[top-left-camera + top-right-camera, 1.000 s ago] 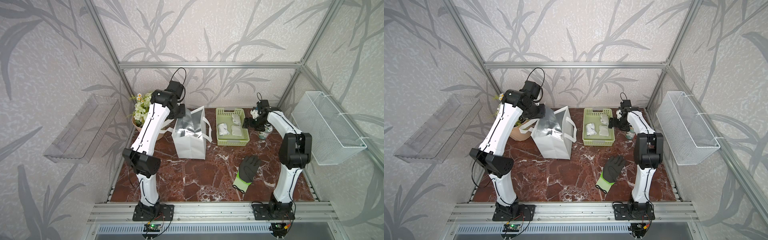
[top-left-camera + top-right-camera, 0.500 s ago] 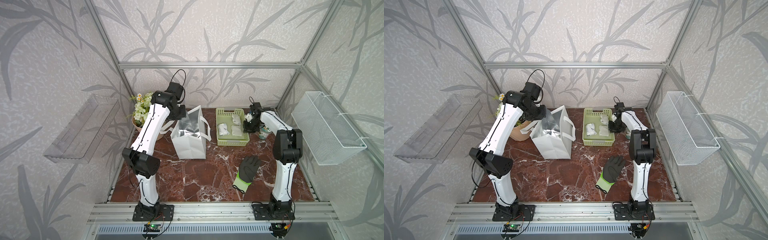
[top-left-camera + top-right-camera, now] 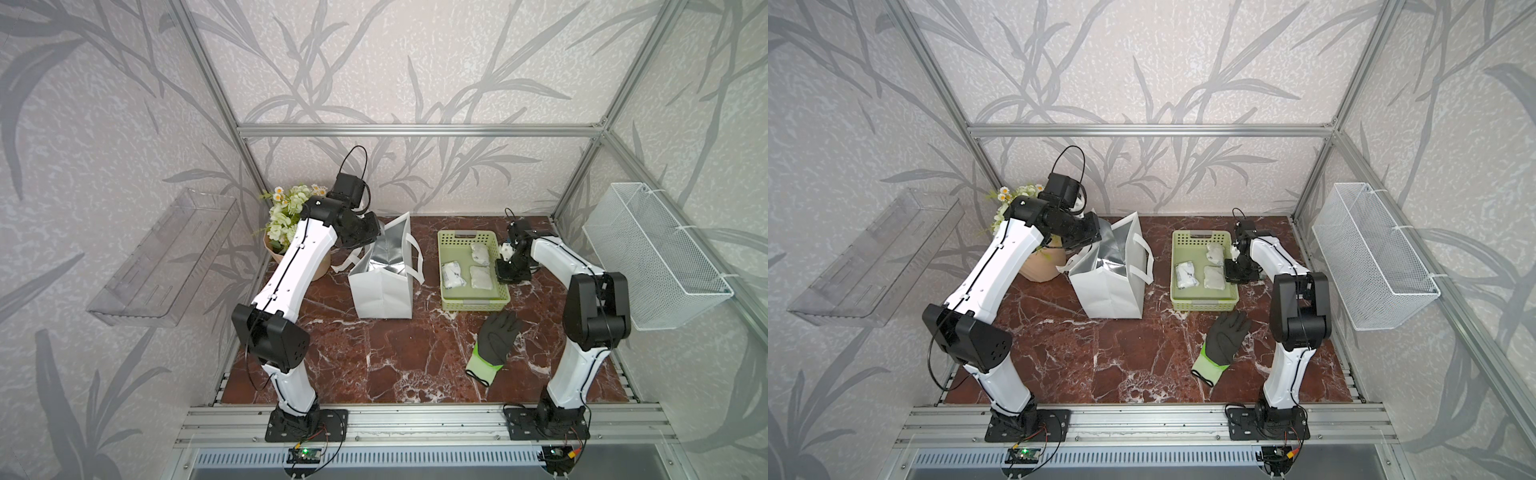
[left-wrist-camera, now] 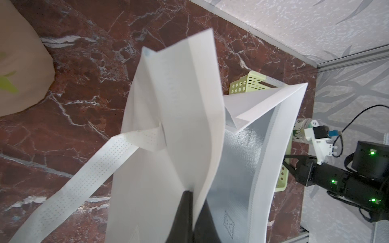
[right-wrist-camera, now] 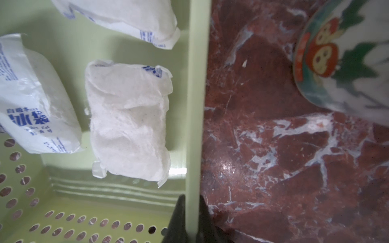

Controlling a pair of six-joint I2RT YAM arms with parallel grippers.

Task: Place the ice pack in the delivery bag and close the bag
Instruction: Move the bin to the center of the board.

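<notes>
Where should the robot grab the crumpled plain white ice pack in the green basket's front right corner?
Probably from straight above: the ice pack lies flat on the floor of the green basket, and the walls block a sideways reach. Pinch across its narrower width at the middle, the jaws dropping into the slim gaps beside the wall and the printed pack.
</notes>
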